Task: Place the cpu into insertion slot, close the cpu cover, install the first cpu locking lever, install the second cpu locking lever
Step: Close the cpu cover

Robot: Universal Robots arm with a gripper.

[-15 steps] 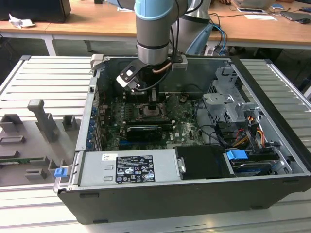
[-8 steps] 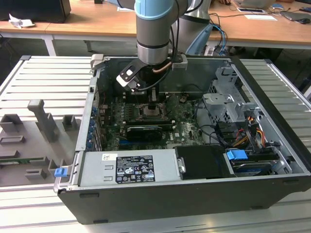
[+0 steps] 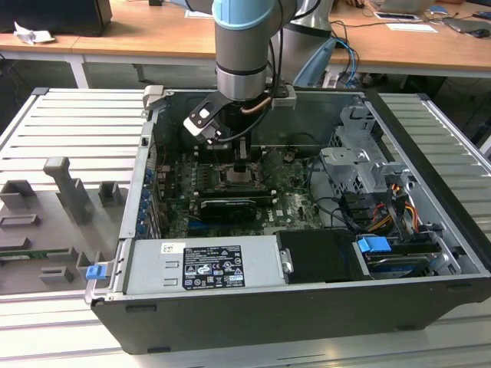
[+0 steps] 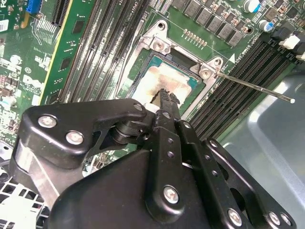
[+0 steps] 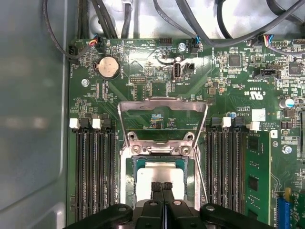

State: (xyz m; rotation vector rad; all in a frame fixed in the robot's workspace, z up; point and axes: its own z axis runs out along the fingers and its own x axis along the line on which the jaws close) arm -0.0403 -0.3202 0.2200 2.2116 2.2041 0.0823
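A round coin battery (image 5: 108, 67) lies near the black memory slots (image 5: 93, 171).

A grey metal table (image 3: 69, 123) of long ribbed slats carries everything. An open computer case (image 3: 307, 314) lies on its side across the middle of it, with its dark outer wall toward the near edge and its open side facing up. On the exterior view's left, just beside the case, a flat grey fixture tray (image 3: 31, 253) rests on the slats. Moulded blocks and an upright post (image 3: 67, 188) rise from it. A small blue clip (image 3: 95, 271) sits at the case's near left corner. The slats also show to the exterior view's right of the case. Wooden desks (image 3: 153, 38) stand beyond the far edge.
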